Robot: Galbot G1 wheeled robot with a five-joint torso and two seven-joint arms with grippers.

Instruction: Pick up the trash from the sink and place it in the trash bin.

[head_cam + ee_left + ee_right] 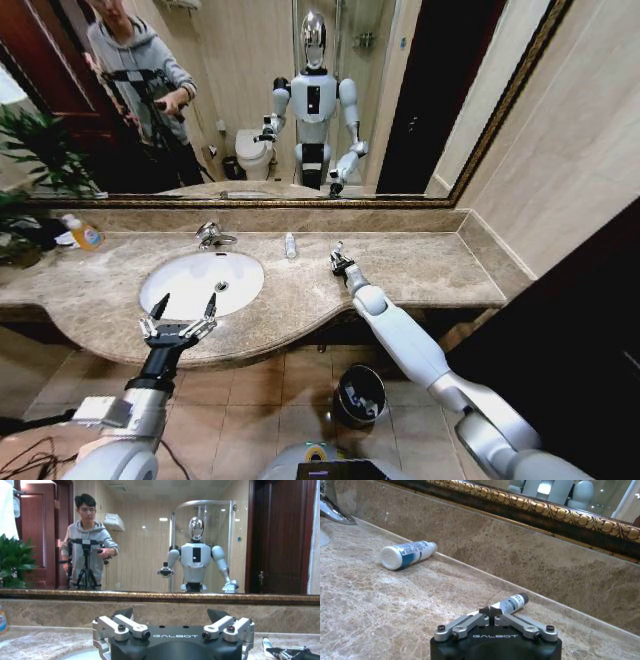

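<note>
Marble desk carries the white sink (170,290), over whose front rim the left end effector (184,306) hangs spread wide. Farther right a blue-marked tube (290,245) lies by the backsplash. Right end effector (337,257) is pinched shut just in front of a small dark-capped tube (512,602); the trash bin (359,394) stands on the floor below.

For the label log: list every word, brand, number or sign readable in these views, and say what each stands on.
"GALBOT": on the black body of the left pincer, in its wrist view.
"GALBOT": on the black body of the right pincer, in its wrist view.
Blue-marked white tube lying on the marble counter: print too small to read.
Small tube at the right pincer's tips: print too small to read.
Orange-yellow bottle: label unreadable.
</note>
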